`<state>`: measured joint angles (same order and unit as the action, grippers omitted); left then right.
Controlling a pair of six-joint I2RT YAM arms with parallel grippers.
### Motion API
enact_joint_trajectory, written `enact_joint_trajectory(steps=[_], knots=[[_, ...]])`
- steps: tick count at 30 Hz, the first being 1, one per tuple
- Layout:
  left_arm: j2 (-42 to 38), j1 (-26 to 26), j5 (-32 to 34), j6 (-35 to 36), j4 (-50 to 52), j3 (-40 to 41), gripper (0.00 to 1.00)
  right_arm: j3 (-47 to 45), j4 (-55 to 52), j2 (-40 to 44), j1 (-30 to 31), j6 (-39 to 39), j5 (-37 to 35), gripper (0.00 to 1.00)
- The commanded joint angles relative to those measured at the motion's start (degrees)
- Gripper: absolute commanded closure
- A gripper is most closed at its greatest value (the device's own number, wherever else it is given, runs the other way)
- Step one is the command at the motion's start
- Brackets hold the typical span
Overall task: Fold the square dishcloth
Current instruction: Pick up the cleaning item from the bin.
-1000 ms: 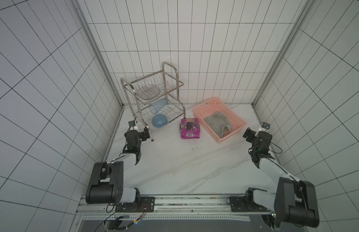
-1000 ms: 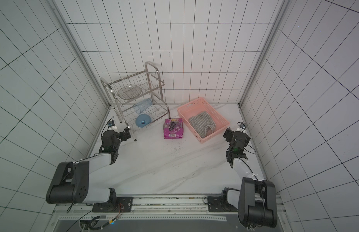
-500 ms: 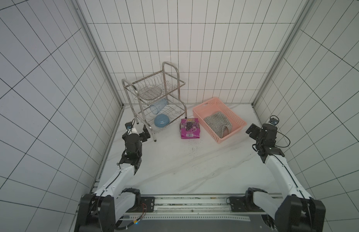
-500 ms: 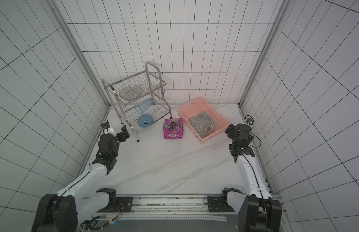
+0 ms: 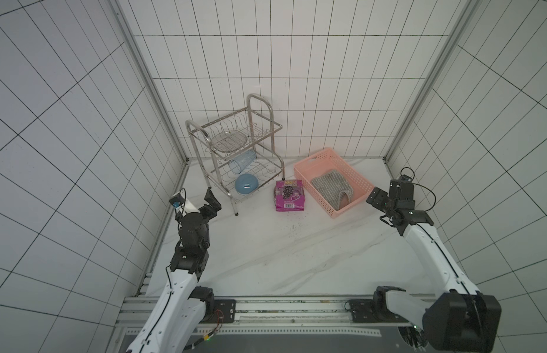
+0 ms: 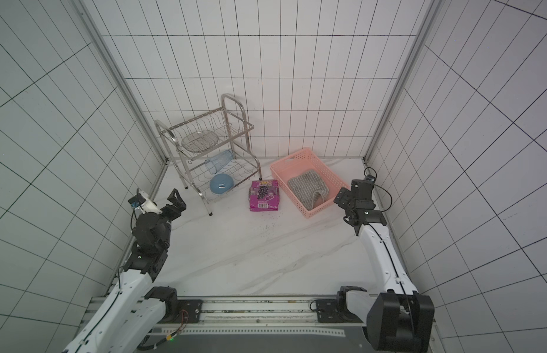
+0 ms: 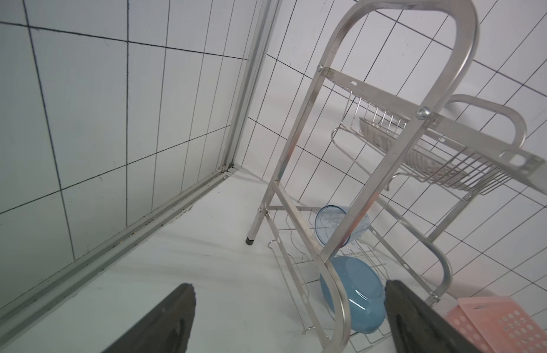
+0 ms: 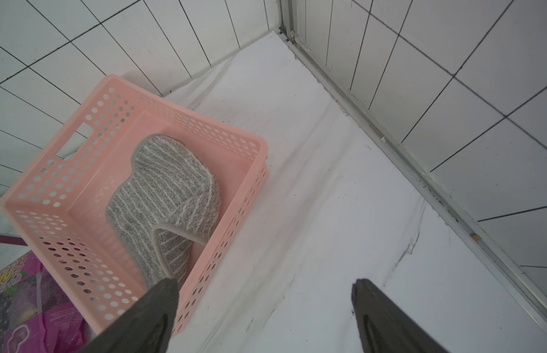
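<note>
So, quick look from my end: the square dishcloth (image 5: 332,189) is lying crumpled inside the pink basket (image 5: 315,159) at the back of the surface (image 5: 266,250), bunched toward the basket's near end with one bordered corner flopped over on itself. My right hand (image 5: 378,200) is up in the air just beside that near end of the basket, outside the wall and not touching the cloth. In the right wrist view one finger (image 8: 149,311) overlaps the basket wall while the cloth (image 8: 168,195) sits just past it. That hand is spread wide and empty. My left hand (image 5: 211,203) is well apart from the cloth, over by the metal rack (image 5: 235,146), with the magenta snack packet (image 5: 289,198) lying between the rack and the basket. It's wide open too and holding nothing.
</note>
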<state>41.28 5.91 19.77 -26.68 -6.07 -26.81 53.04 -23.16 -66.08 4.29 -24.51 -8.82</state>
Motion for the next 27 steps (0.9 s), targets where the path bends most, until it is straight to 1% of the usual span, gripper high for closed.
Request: enact_joint_trajectory(steps=[1, 4, 9, 12, 16, 20, 22, 27], knots=[[0.6, 1.7, -7.8, -4.2, 2.4, -4.0, 0.02, 2.6, -6.4, -2.5, 2.4, -2.2, 2.3, 0.09], [2.6, 5.0, -10.0, -4.0, 2.4, -6.4, 0.02, 5.1, -7.5, -5.3, 4.9, -3.3, 3.2, 0.13], [5.7, 12.4, -9.1, -2.3, 0.6, -9.1, 0.02, 10.2, -9.4, -12.4, 8.9, -4.6, 3.1, 0.22], [8.1, 15.1, -9.5, -1.8, -0.6, -10.5, 0.02, 13.1, -9.8, -16.5, 10.5, -5.6, 4.1, 0.3], [12.0, 16.2, -11.7, -1.9, -1.5, -12.1, 0.02, 16.0, -9.2, -21.5, 12.4, -6.7, 3.5, 0.33], [14.7, 16.2, -14.9, -1.9, -3.4, -13.0, 0.02, 19.4, -8.8, -27.0, 13.1, -6.9, 3.7, 0.37], [15.7, 16.3, -15.9, -1.5, -3.4, -13.7, 0.02, 20.9, -8.7, -29.4, 13.4, -7.0, 3.4, 0.38], [16.9, 16.2, -15.1, -1.6, -3.6, -13.8, 0.02, 24.2, -7.9, -35.2, 13.6, -6.8, 2.9, 0.39]])
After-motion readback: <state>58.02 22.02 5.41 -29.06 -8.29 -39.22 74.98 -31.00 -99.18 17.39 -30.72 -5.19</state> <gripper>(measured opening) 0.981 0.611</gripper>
